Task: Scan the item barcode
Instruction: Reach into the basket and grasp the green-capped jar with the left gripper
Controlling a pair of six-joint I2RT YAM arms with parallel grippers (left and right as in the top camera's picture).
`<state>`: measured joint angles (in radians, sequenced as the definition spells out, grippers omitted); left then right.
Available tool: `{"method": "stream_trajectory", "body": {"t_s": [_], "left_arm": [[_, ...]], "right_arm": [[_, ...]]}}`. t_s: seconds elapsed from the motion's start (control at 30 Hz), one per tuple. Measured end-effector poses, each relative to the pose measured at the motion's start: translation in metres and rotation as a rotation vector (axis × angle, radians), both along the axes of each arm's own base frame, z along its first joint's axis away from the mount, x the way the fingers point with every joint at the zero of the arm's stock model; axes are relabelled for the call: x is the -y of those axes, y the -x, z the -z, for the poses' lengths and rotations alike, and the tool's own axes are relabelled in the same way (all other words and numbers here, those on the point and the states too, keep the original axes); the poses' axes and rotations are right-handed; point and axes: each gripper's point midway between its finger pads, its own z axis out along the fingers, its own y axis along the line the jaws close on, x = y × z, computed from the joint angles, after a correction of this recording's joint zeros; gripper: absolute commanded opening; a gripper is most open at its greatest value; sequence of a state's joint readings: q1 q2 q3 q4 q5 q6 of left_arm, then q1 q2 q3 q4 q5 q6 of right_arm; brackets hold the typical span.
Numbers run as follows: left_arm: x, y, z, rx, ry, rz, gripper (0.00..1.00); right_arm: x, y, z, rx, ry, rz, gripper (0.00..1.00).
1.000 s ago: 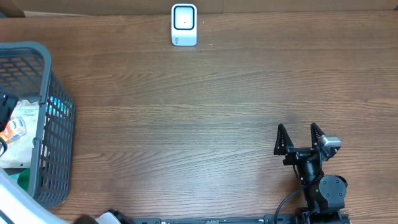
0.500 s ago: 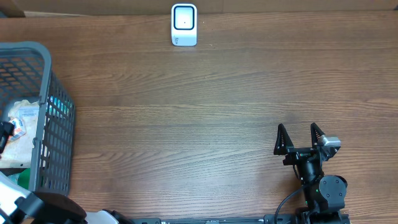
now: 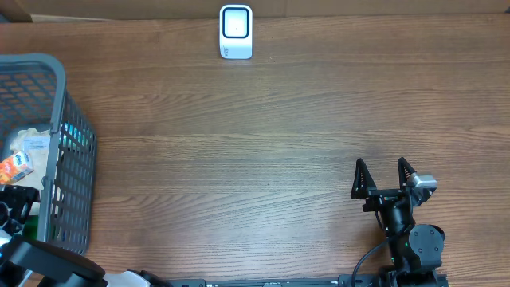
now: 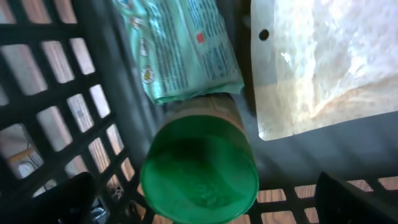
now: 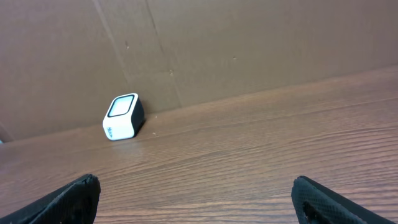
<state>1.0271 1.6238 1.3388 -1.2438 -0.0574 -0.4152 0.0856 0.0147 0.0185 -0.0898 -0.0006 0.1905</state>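
Note:
Items lie in a grey mesh basket point(image 3: 57, 119) at the table's left edge. In the left wrist view a green-lidded can point(image 4: 199, 171) stands upright on the basket floor, beside a teal pouch point(image 4: 180, 50) and a clear bag of grains point(image 4: 329, 62). My left gripper point(image 4: 202, 202) is inside the basket and open, with one finger on each side of the green lid and apart from it. The white barcode scanner point(image 3: 236, 32) stands at the table's far edge. My right gripper point(image 3: 386, 177) rests open near the front right, holding nothing.
An orange packet point(image 3: 14, 167) and a pale bag point(image 3: 32, 143) show in the basket from overhead. The basket's lattice wall point(image 4: 109, 81) runs close to the left finger. A brown cardboard wall point(image 5: 249, 37) rises behind the scanner point(image 5: 123, 116).
My left gripper has moved inside the basket toward the table's front edge, uncovering the orange packet. The right arm has not moved.

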Motion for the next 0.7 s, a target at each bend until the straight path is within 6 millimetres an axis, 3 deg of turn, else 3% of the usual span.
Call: {"method": "stream_trajectory", "body": {"t_s": [0.3,0.5,0.7], "left_arm": [[0.003,0.008,0.018,-0.037,0.003,0.003,0.97],[-0.002,-0.003,0.028,0.007,-0.024,0.023,0.97],[0.005,-0.007,0.044,0.029,-0.004,0.049,0.82]], "right_arm": [[0.000,0.000,0.000,0.000,0.000,0.000,1.00],[0.000,0.000,0.000,-0.001,0.000,0.000,1.00],[0.000,0.000,0.000,0.000,0.000,0.000,1.00]]}}
